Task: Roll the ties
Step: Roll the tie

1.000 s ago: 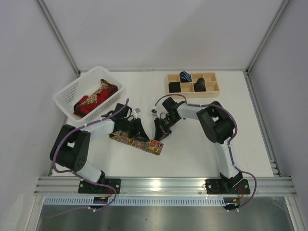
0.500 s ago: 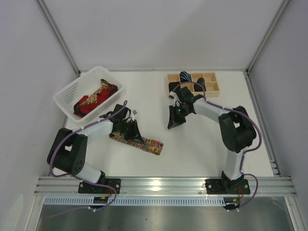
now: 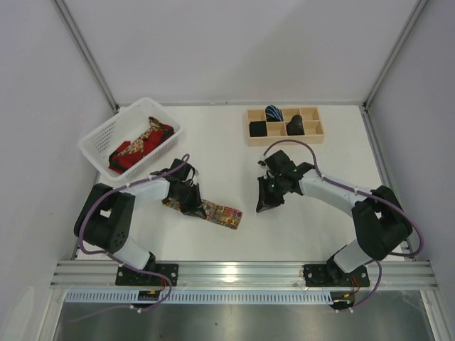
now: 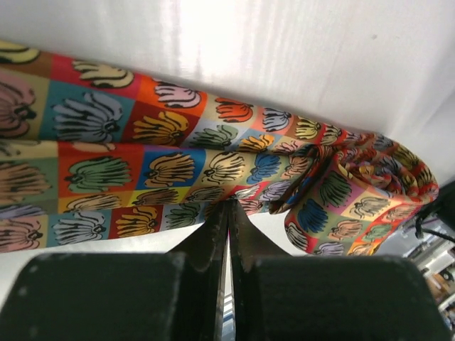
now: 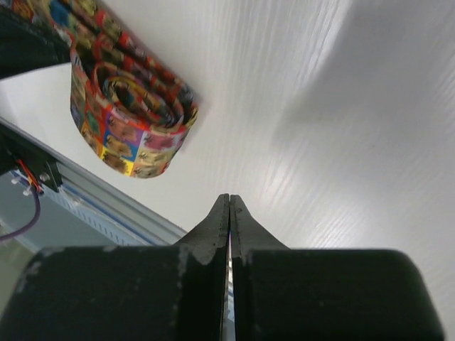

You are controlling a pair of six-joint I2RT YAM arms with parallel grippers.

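At the near edge an aluminium rail (image 3: 242, 272) bounds the bench (image 3: 306, 231), with bare white surface running between the two arm bases. Just beyond, the floral tie (image 3: 222, 212) lies flat on a slant left of centre, its right end wound into a loose coil (image 5: 131, 121). The left gripper (image 3: 189, 200) sits over the tie's left stretch, its jaws pressed together with the tips at the cloth's edge (image 4: 227, 209); whether a fold is nipped between them I cannot tell. The right gripper (image 3: 264, 206) is squeezed closed on nothing above bare bench, near the coil but apart from it on its right. Open surface extends from there to the right wall (image 3: 416, 142). Farther back at the left, a white basket (image 3: 98, 133) holds a red tie (image 3: 124, 158) and a gold paisley tie (image 3: 138, 145) bundled together. At the far right, a wooden tray (image 3: 284, 141) with compartments holds a rolled blue-striped tie (image 3: 274, 113) in its back row and black ties (image 3: 258, 128) in the front row.
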